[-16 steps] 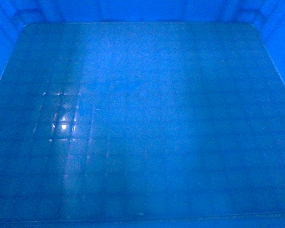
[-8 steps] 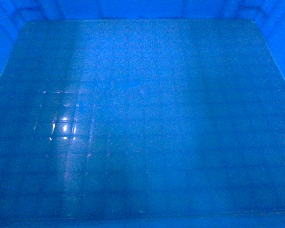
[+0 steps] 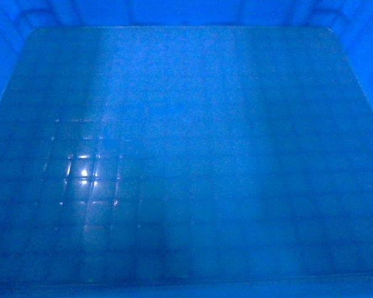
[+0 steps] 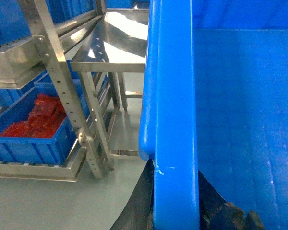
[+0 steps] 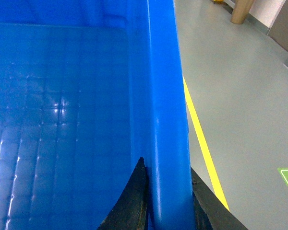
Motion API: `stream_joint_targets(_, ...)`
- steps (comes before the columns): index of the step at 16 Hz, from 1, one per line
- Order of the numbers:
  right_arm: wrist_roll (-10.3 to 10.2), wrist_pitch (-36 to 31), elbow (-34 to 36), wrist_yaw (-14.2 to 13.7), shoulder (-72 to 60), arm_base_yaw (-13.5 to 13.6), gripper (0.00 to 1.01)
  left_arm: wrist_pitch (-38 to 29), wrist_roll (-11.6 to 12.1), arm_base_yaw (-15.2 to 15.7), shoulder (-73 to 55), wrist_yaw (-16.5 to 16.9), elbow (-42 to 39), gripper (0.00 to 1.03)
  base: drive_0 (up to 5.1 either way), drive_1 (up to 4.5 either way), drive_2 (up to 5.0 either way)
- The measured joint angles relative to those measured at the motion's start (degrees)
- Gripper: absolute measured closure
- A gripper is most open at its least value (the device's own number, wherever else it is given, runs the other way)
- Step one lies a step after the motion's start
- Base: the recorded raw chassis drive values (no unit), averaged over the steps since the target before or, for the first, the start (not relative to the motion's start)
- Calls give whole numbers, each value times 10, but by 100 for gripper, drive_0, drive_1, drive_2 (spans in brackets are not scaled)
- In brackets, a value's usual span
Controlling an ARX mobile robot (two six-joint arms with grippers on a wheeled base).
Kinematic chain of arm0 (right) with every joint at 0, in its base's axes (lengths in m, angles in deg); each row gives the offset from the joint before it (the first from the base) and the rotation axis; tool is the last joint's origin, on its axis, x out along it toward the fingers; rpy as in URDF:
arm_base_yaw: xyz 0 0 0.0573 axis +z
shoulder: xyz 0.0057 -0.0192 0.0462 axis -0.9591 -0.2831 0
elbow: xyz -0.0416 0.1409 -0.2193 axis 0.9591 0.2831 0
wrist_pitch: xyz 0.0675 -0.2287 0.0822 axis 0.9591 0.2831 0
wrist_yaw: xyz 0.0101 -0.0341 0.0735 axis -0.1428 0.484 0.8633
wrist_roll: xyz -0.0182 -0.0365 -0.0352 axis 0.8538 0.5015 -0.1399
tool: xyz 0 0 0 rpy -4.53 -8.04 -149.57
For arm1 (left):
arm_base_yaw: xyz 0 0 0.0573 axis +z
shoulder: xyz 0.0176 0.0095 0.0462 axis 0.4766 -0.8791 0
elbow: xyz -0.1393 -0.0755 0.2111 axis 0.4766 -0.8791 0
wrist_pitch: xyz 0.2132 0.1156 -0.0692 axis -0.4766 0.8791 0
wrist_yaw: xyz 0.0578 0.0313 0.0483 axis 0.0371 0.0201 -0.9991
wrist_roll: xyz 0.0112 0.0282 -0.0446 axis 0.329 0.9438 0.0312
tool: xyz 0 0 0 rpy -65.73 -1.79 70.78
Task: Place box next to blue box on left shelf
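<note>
From the head, the box (image 3: 186, 155) fills the frame, carried high and level; the left gripper (image 4: 175, 211) clamps its left rim beside the steel shelf (image 4: 115, 43), while the right gripper (image 5: 168, 201) clamps the opposite rim, sharing the load.

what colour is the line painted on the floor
Yellow: the floor line runs just beside the blue box, clearest in the right wrist view.

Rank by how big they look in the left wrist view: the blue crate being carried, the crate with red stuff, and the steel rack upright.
1. Carried crate, though it's nearest the camera.
2. Crate of red items.
3. Steel upright, the narrowest.
</note>
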Motion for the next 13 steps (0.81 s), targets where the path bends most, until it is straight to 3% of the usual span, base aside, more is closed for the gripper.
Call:
stream_joint_targets(5,0,2,0,0,-2,0,90,2,0,0,-3,1,0,94,-1,81,-83)
stream_joint_targets(13,1,1,0,-1,3,0,90,-1,-1,0,-2,2,0,94,-473,254,254)
